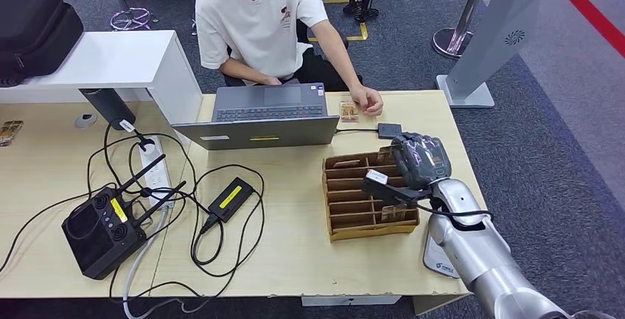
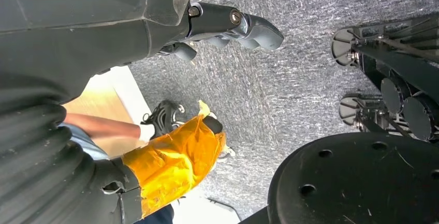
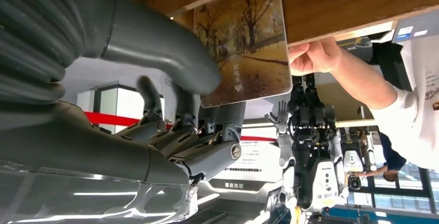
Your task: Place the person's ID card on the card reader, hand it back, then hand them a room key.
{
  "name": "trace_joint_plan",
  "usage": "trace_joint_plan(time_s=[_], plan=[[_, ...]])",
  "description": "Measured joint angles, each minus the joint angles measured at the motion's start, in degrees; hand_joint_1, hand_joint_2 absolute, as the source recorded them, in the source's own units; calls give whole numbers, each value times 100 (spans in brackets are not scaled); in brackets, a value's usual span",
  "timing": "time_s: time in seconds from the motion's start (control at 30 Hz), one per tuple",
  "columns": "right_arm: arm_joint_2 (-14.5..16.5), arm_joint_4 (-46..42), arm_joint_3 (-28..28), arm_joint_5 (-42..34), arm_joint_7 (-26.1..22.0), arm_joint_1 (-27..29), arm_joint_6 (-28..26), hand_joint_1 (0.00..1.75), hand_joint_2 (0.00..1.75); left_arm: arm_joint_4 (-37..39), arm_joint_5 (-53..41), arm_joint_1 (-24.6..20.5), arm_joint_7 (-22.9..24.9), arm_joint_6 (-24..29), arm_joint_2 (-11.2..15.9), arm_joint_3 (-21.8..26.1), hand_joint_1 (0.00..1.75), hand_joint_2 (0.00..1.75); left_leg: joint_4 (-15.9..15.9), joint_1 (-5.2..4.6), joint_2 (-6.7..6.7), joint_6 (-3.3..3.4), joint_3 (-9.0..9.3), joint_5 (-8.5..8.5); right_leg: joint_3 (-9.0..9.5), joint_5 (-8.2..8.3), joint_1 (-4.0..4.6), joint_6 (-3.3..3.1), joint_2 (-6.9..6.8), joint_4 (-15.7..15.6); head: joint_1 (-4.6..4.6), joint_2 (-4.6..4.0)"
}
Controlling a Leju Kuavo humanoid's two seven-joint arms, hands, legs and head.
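Observation:
A wooden slotted box (image 1: 354, 216) with room key cards stands on the desk's right side. My right hand (image 1: 420, 158) hangs over its far right corner. In the right wrist view my thumb (image 3: 171, 53) lies on the corner of a room key card (image 3: 243, 43) with an autumn-tree picture, which stands in the box, and my other fingers (image 3: 207, 151) sit on its other side. Across the desk sits a person whose hand (image 1: 366, 100) rests next to the ID card (image 1: 348, 110), beside the black card reader (image 1: 389, 130). My left hand (image 2: 233, 25) hangs over the grey floor, holding nothing.
An open laptop (image 1: 262, 116) faces the person at the desk's far middle. A black controller (image 1: 103, 227), a power strip (image 1: 155, 175), a black adapter (image 1: 230, 199) and loose cables cover the left half. A white raised counter (image 1: 110, 57) stands at the far left.

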Motion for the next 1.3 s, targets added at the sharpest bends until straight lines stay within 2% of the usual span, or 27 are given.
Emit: trace_joint_plan(time_s=[0.4, 0.47, 0.5, 0.53, 0.63, 0.67, 0.73, 0.87, 1.3], plan=[[18, 60, 54, -20, -2, -47, -19, 175, 175, -239, -67, 18, 0, -126, -111, 83, 0, 175, 0, 5, -2, 0, -1, 0, -1, -1, 4, 0, -2, 0, 0, 0], [35, 61, 60, -25, -8, -48, 1, 175, 175, -245, -116, -15, 71, 14, -141, 95, 0, 175, 1, 5, -3, -2, -1, 1, -1, 0, 5, 0, -3, -1, -1, 0], [54, 50, 78, -28, 2, -49, 33, 175, 175, -194, -189, -85, 204, 275, -178, 100, 0, 175, 1, 4, -7, -2, -2, 3, -2, 0, 4, 0, -6, -1, 0, 0], [78, 18, 107, -25, 44, -50, 88, 175, 175, -86, -291, -200, 411, 789, -233, 103, 0, 175, 2, 3, -11, -3, -3, 6, -3, 1, 3, 0, -10, -1, -1, 0], [151, -158, 248, 9, 248, -45, 272, 175, 175, 378, -527, -657, 916, 3066, -474, 101, 0, 175, 2, 4, -11, -4, -6, 11, -4, 10, 4, -6, -12, -1, -2, 0], [166, -219, 292, 15, 301, -36, 304, 175, 175, 502, -549, -782, 951, 3612, -548, 97, 0, 175, 2, 4, -8, -4, -4, 12, -4, 14, 4, -8, -9, -1, -1, 0], [176, -326, 362, 15, 383, -1, 315, 175, 175, 692, -565, -966, 961, 4058, -647, 87, 0, 175, 3, 4, -4, -5, -2, 12, -4, 17, 4, -10, -5, -1, -1, 0], [176, -468, 424, 0, 426, 90, 202, 175, 175, 893, -570, -1073, 950, 4034, -721, 70, 0, 175, 5, 5, -3, -5, -2, 12, -9, 17, 5, -12, -3, -1, -2, 0], [74, -821, 484, -3, 539, 271, 112, 175, 175, 1067, -636, -1123, 1098, 3975, -731, 42, 0, 175, 4, 8, -2, -5, -18, 12, -25, 16, 7, -12, -3, -1, -1, 0]])
